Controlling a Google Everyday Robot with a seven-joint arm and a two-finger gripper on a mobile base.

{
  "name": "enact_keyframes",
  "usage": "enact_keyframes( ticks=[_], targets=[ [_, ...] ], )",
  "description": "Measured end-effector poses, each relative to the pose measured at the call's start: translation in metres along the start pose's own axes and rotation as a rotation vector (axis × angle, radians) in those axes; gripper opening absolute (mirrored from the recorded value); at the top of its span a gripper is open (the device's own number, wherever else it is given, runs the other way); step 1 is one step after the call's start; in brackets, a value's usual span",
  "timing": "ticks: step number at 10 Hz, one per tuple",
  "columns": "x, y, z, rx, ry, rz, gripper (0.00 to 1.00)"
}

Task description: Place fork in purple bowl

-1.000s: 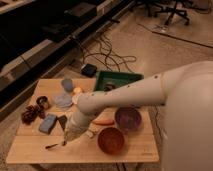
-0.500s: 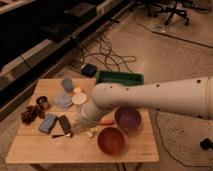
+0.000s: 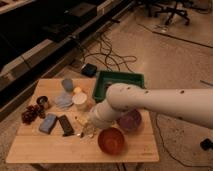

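The robot's two-finger gripper is over the middle of the light wooden table, at the end of a thick white arm that reaches in from the right. Its fingers are closed together, and the slender shiny silver fork shows as a small bright sliver right at the fingertips, just left of the orange-red bowl; it appears to be pinched there, though whether it is lifted or resting on the wood cannot be told. The round dark purple bowl lies just to the right, half hidden behind the arm's wrist, with the orange-red bowl near it and slightly closer to the camera. To the left of the gripper lie a dark flat rectangular block and a blue-grey rectangular sponge; farther left is a cluster of dark red grapes. Beyond stand a white cup and, at the far edge, a green plastic tray. The main risk from here is the closeness of the two bowls: a short carry could end over the orange-red one. A thin, smooth fork held at one end may also swivel or slip, and the bulky wrist could nudge the purple bowl while swinging across.
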Motion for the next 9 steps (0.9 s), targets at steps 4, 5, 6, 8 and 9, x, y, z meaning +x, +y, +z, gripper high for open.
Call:
enact_keyframes(
  ticks=[4, 5, 6, 8, 9],
  targets=[
    [-0.009, 0.000, -0.022, 0.039, -0.023, -0.018, 0.00],
    [-0.012, 0.002, -0.020, 0.048, -0.023, -0.020, 0.00],
    [-0.013, 0.002, -0.019, 0.052, -0.025, -0.018, 0.00],
    [-0.020, -0.002, -0.020, 0.052, -0.037, -0.002, 0.00],
    [-0.021, -0.004, -0.021, 0.050, -0.038, 0.004, 0.00]
  ],
)
